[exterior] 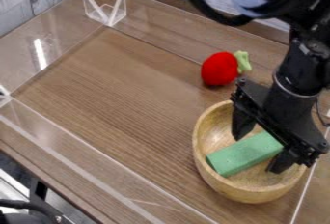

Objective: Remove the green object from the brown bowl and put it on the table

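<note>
The green object, a flat light-green block, lies inside the brown bowl at the table's near right. My gripper points down into the bowl, open, its black fingers straddling the block's far right end. Whether the fingers touch the block I cannot tell. The wood-grain table spreads out to the left of the bowl.
A red strawberry toy with a green leaf sits just behind the bowl. Clear acrylic walls edge the tabletop, and one runs close by the bowl's right side.
</note>
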`<state>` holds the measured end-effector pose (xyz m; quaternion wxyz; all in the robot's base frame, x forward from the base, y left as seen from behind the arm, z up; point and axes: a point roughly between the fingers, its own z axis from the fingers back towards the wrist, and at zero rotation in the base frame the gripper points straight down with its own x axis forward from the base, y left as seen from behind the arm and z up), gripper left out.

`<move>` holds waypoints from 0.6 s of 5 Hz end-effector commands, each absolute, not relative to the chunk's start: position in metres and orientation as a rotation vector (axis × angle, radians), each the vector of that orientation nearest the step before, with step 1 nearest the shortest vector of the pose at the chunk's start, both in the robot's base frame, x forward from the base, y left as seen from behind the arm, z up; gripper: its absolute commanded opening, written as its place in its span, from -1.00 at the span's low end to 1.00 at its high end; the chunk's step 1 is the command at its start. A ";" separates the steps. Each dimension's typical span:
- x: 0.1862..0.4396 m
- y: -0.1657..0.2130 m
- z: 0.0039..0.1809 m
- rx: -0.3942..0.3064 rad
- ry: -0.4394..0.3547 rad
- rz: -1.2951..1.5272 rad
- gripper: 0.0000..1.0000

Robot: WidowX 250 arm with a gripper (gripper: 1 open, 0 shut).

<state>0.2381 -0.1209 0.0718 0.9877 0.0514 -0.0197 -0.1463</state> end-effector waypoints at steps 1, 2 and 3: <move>0.242 -0.121 0.092 0.085 -0.094 -0.299 -1.00; 0.239 -0.112 0.107 0.091 -0.104 -0.288 -1.00; 0.239 -0.083 0.124 0.108 -0.133 -0.232 -1.00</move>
